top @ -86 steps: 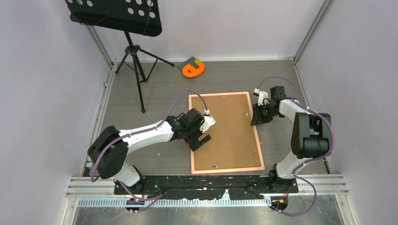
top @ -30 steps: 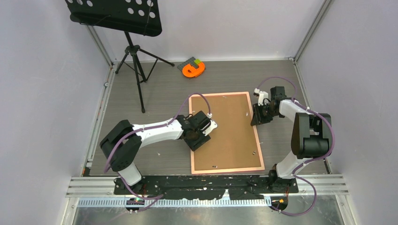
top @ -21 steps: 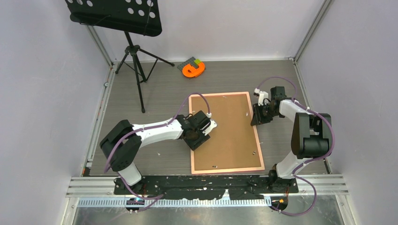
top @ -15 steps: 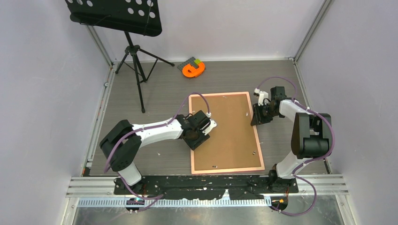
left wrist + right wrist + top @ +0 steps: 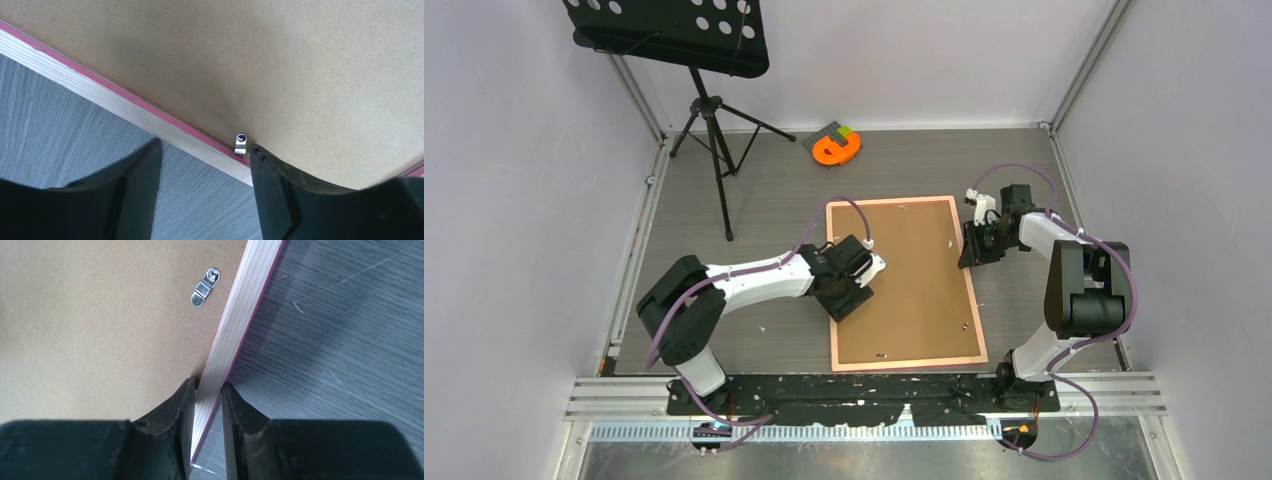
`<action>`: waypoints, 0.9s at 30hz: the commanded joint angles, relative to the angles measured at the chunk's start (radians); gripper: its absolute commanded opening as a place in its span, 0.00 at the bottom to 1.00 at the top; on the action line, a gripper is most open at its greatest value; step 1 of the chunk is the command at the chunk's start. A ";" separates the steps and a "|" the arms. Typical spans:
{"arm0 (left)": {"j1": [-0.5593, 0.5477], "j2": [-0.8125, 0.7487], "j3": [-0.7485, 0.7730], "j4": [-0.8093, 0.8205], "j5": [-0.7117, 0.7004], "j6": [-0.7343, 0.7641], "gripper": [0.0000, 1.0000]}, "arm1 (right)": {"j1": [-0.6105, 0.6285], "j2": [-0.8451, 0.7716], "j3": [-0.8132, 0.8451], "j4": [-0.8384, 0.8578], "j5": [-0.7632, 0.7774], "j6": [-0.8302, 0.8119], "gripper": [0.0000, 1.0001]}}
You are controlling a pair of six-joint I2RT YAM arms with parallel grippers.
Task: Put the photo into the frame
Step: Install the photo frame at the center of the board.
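The frame (image 5: 909, 364) lies back-up on the table, and the plain brown backing board (image 5: 914, 280) fills it. The photo is hidden. My left gripper (image 5: 849, 298) is open and straddles the frame's left edge (image 5: 100, 90). In the left wrist view (image 5: 206, 146) its right finger sits on the board beside a small metal clip (image 5: 241, 143). My right gripper (image 5: 969, 258) is shut on the frame's right rail (image 5: 250, 295). In the right wrist view (image 5: 209, 385) one finger is on the board side and one on the table side.
Another metal clip (image 5: 205, 287) lies on the board (image 5: 100, 315) ahead of the right gripper. A small orange tape-like object (image 5: 836, 148) lies at the back. A black music stand (image 5: 714, 130) stands at the back left. Walls close off three sides.
Since 2.9 s ago the left arm has pulled in and its gripper has settled on the frame's left edge. Over the last second the left gripper moves only slightly. The right arm has stayed still.
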 commanded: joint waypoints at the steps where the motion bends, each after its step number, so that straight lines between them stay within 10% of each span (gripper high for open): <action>1: 0.005 -0.012 0.025 0.067 0.016 0.045 0.68 | -0.001 -0.020 0.003 0.020 -0.022 -0.024 0.06; 18: 0.027 -0.013 0.027 0.042 0.038 0.045 0.69 | -0.003 -0.014 0.004 0.021 -0.027 -0.025 0.06; 27: 0.181 -0.110 0.084 -0.005 0.131 0.045 0.86 | -0.003 -0.015 0.004 0.017 -0.033 -0.020 0.06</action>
